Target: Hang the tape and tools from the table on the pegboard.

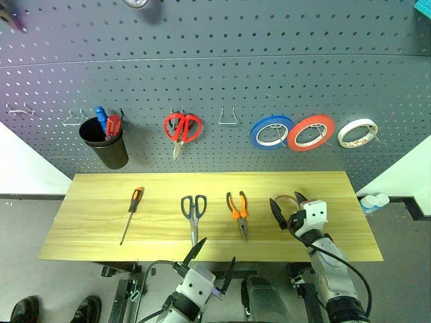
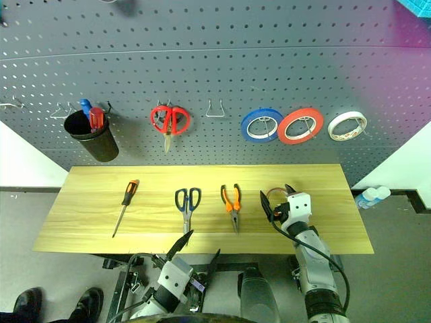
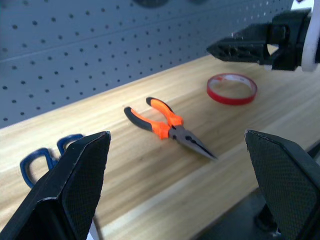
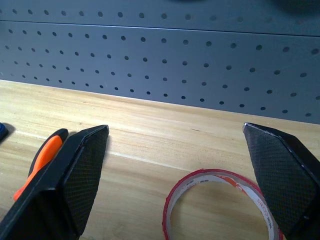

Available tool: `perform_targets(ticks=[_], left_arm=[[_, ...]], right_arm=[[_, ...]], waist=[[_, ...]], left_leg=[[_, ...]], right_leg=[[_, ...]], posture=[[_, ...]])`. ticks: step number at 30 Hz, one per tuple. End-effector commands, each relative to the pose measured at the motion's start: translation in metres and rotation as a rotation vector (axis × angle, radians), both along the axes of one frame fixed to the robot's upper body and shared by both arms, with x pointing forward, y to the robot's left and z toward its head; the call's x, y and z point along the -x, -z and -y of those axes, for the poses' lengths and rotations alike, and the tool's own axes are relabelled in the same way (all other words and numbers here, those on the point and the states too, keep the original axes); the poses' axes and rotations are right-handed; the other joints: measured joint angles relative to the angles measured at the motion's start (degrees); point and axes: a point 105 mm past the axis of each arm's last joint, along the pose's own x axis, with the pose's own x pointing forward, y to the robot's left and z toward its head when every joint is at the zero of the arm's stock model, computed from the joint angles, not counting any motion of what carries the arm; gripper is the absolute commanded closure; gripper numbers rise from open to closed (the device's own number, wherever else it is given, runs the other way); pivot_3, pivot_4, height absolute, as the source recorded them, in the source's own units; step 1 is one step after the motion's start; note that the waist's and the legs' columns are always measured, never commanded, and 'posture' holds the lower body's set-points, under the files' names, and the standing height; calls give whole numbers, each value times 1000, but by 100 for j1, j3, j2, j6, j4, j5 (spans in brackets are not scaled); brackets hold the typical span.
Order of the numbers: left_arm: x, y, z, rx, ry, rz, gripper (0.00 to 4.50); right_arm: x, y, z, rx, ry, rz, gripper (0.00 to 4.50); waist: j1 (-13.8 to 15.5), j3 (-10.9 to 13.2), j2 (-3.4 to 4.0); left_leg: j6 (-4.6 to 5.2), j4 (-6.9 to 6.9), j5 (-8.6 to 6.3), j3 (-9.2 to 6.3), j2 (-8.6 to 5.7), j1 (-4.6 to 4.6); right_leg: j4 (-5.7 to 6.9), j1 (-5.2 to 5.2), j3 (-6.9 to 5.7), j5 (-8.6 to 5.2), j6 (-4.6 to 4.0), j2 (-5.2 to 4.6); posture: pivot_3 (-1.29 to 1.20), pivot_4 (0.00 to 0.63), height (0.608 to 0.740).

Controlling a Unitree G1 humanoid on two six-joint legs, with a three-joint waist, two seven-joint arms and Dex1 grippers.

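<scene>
Orange-red and slim, the tape [image 4: 220, 202] lies flat on the light wooden surface [image 1: 101, 229] near its right end, just in front of the right gripper [image 1: 288, 207], whose fingers are spread wide with nothing between them. The left gripper [image 1: 210, 259] hangs at the surface's near edge, fingers likewise spread and empty, facing the orange-handled pliers [image 1: 238, 210]. The dark-handled scissors [image 1: 193, 214] and the slim screwdriver [image 1: 131, 214] lie further left, each well apart from the others. All four pieces are still unhung, so the task looks barely started; picking up the tape seems to be the step in hand. Next, the right fingers likely need to straddle the ring's wall, pinch it, then lift it to a free wire hook [image 1: 228, 118] on the pegboard [image 1: 269, 74].
</scene>
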Motion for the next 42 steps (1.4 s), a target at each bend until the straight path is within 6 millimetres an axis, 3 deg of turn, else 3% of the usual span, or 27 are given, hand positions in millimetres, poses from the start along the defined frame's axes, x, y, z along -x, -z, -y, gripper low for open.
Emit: perform_targets(ticks=[1, 3, 10, 12, 13, 16, 18, 20, 25, 30, 37, 42], left_arm=[[0, -7, 1, 65, 18, -6, 17], [1, -5, 4, 50, 33, -12, 17], [-8, 8, -16, 26, -65, -42, 17], [-15, 15, -41, 51, -164, -79, 17], [-19, 16, -63, 23, -235, -60, 17], [-29, 4, -112, 26, -335, -3, 17], [-31, -5, -132, 27, -363, 25, 17], [-31, -10, -136, 40, -332, 27, 17], [-29, -13, -104, 73, -211, 25, 17], [-13, 5, -27, 134, 15, -83, 17], [14, 30, 43, 152, 165, -189, 17], [20, 36, 55, 140, 165, -184, 17]], right_arm=[[-3, -10, -4, 1, -12, 41, 0], [-4, -10, -4, 2, -11, 43, 0], [-7, -12, -3, 1, -5, 52, 0], [-9, -13, -2, -4, 1, 56, 0], [-9, -13, -3, -5, 3, 58, 0], [-10, -13, -3, -7, 4, 61, 0], [-11, -14, -3, -7, 3, 63, 0], [-11, -14, -4, -8, 1, 64, 0], [-12, -14, -5, -9, 0, 64, 0], [-12, -13, -7, -11, -3, 64, 0], [-12, -13, -6, -11, 2, 65, 0], [-12, -13, -7, -14, 1, 65, 0]], waist=[[0, 0, 1], [0, 0, 1], [-2, -4, 7], [-3, -4, 6], [-1, -4, 6], [-1, -6, 6], [-10, -10, 13], [-7, -10, 14], [2, -12, 10], [-5, -13, 12], [-6, -15, 13], [-3, -17, 16]], left_leg=[[0, 0, 0, 0, 0, 0], [0, 0, 0, 1, -1, -2], [0, 0, 0, 0, -1, -5], [0, 1, 0, 1, -1, -5], [0, 1, 0, 1, -1, -7], [-1, 1, 1, -3, 2, -18], [-9, 3, 6, -5, 9, -36], [-11, 8, 7, -2, 6, -46], [-8, 23, 7, 6, -11, -60], [-8, 21, 7, 5, -4, -57], [-8, 21, 7, 6, 0, -56], [-7, 25, 7, 8, -1, -56]], right_leg=[[0, 0, 0, 0, 0, 0], [-1, -1, 0, 0, 0, 0], [0, -5, -2, 1, -1, 1], [-1, -5, -1, 2, 0, 1], [-1, -6, -1, 2, 0, 1], [11, -24, -5, 3, -2, 4], [15, -44, -8, 8, -9, 10], [12, -47, -7, 10, -11, 8], [-4, -47, 1, 23, 10, -4], [2, -49, 1, 23, 8, 1], [8, -53, 2, 24, 8, 6], [8, -52, 2, 25, 9, 5]], posture=[[-26, 176, 740], [-26, 172, 740], [-28, 163, 740], [-32, 163, 740], [-34, 160, 740], [-31, 157, 740], [-31, 157, 740], [-32, 158, 740], [-30, 158, 740], [-28, 159, 740], [-33, 158, 740], [-35, 156, 740]])
